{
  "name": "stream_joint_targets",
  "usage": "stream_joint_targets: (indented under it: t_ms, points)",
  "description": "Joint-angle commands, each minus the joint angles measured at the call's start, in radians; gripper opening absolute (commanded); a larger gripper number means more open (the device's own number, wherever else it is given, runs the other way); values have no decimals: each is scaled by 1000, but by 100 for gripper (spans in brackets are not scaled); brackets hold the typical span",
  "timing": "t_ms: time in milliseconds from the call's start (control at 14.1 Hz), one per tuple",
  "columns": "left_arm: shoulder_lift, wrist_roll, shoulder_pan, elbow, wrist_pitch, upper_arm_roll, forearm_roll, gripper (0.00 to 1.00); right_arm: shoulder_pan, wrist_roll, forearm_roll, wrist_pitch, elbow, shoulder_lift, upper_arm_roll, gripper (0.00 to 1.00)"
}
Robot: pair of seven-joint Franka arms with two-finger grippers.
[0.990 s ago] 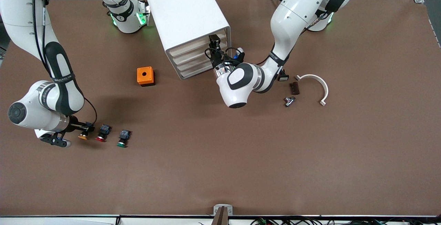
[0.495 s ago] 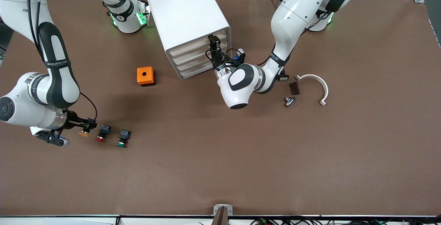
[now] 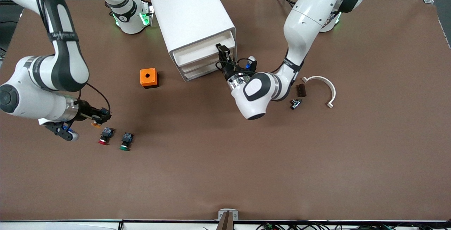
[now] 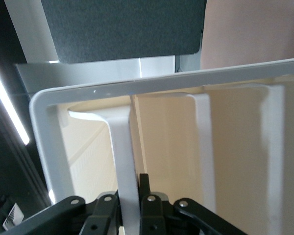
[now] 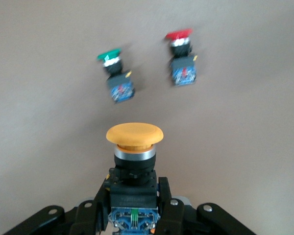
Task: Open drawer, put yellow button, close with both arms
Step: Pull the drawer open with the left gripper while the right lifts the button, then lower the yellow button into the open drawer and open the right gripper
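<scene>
Here the right gripper hung over the table toward the right arm's end, just above the spot beside the red button; its jaws were closed on the black body of the yellow button, which it held clear of the table with the cap pointing away from the wrist; in the front view the button showed as a small orange spot at the jaw tips. The red button and the green button lay on the table side by side, apart from each other, each with its cap toward the front camera and its blue block away from it; in the right wrist view both showed above the held button, the green and the red.

The left gripper was at the front of the white cabinet; its jaws were pinched on a thin white rim of the top drawer, as the left wrist view showed; that drawer stood pulled a little way out of the cabinet, while the drawers under it sat flush.

An orange box with a round hole in its top stood on the table near the cabinet, toward the right arm's end; a white curved piece, a small dark block and a small metal part lay toward the left arm's end.
</scene>
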Motion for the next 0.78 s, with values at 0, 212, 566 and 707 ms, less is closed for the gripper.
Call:
stream_joint_targets:
  t_ms: [0,212,566,707]
  points:
    - [24,28,25,12,43,21,-8,6,78,157,16,-52,-27,-93,-6,0]
    - [24,26,59,12,45,21,-9,6,174,327,16,-98,-31,-158,-6,0]
    - [27,29,108,12,72,20,-12,10,383,684,16,-113,-34,-215,-6,1]
    - [30,34,123,10,72,20,-12,11,469,841,16,-97,-33,-215,-6,0]
